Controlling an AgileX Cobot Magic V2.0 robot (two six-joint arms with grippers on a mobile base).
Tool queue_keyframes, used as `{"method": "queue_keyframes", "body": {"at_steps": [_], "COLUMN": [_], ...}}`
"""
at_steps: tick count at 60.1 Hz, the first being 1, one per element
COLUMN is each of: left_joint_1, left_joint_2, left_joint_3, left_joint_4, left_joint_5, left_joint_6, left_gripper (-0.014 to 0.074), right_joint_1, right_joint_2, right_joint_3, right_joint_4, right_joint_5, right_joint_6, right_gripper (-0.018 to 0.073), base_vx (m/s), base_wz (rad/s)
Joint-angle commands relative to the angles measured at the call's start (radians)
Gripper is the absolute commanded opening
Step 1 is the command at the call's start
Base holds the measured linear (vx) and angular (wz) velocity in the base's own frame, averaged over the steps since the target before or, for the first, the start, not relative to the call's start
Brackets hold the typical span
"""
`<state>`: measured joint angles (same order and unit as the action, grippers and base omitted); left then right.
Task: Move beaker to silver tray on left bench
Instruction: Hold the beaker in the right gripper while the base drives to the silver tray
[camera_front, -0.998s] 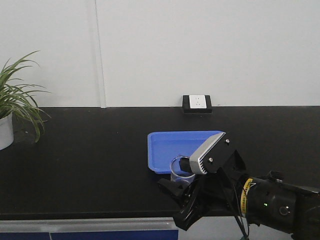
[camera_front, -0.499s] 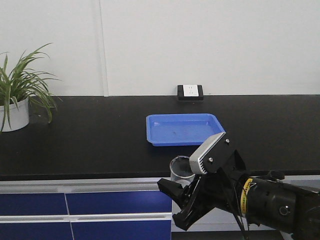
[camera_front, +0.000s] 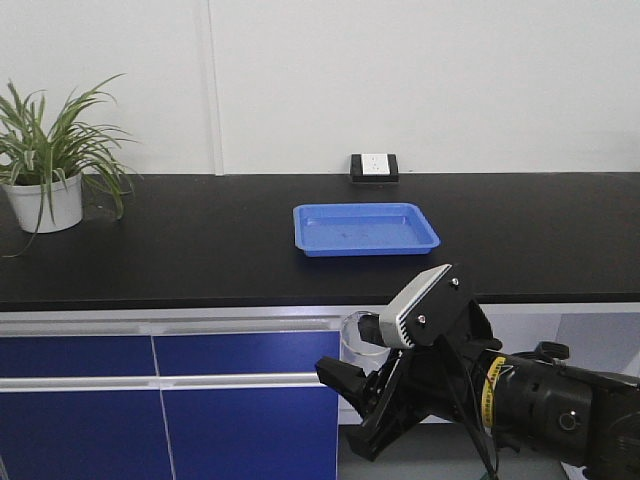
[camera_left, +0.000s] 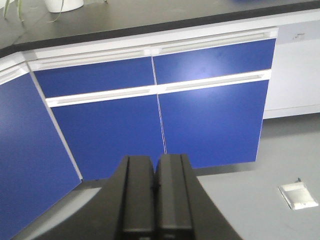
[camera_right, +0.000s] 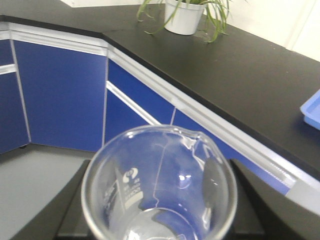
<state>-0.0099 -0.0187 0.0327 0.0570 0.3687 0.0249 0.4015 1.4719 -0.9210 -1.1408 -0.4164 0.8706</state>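
Note:
My right gripper (camera_front: 362, 366) is shut on the beaker (camera_front: 361, 338), a small clear glass cylinder, and holds it upright in the air in front of the blue cabinets. From the right wrist the beaker (camera_right: 159, 186) fills the lower view, with a black finger (camera_right: 75, 200) on each side of it. My left gripper (camera_left: 156, 161) is shut with nothing in it and points at the cabinet doors. The silver tray is out of view. The left bench shows only as a strip of black worktop (camera_right: 30, 12) past the corner.
A long black bench (camera_front: 200, 250) runs along the wall and carries a blue plastic tray (camera_front: 365, 228), a potted plant (camera_front: 50, 165) at its left end and a wall socket (camera_front: 374, 166) behind. Blue cabinet doors (camera_left: 210, 120) stand below. Grey floor (camera_left: 280, 165) lies to the right.
The bench and the blue tray have receded as the view backed away, and the cabinets have come into sight. The right gripper has kept hold of the beaker throughout.

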Motion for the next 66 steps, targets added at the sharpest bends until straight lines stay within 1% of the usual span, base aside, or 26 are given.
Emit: {"method": "queue_keyframes", "body": {"at_steps": [1,17,31,45,66], "left_joint_1": [-0.005,-0.005,-0.005,-0.005,-0.005], "left_joint_2": [-0.007,-0.007,-0.007,-0.007,-0.007], "left_joint_3": [0.02,0.02,0.02,0.02,0.02], "left_joint_4": [-0.003,-0.003,-0.003,-0.003,-0.003], "left_joint_5": [-0.081,-0.081,-0.081,-0.081,-0.081], "left_joint_6": [-0.002,-0.002,-0.002,-0.002,-0.002], "left_gripper": [0.0001,0.0001,0.0001,0.0001,0.0001], "right_joint_1": [-0.001,-0.001,-0.001,-0.001,-0.001], "right_joint_2": [-0.04,-0.04,-0.04,-0.04,-0.04], "right_joint_3": [-0.027,-0.027,-0.027,-0.027,-0.027], "right_joint_4": [0.026,0.026,0.026,0.026,0.026], "right_joint_5": [-0.039,-0.043,-0.043,-0.042,-0.042], "right_joint_6": [0.003,0.003,0.003,0.003,0.003], "right_gripper": [-0.0011,-0.0011,-0.0011,-0.0011,-0.0011], "base_vx": [-0.25,-0.2,-0.12,-0.09,-0.07], "base_wz": [0.05,0.14,0.36,0.56,0.74]}}
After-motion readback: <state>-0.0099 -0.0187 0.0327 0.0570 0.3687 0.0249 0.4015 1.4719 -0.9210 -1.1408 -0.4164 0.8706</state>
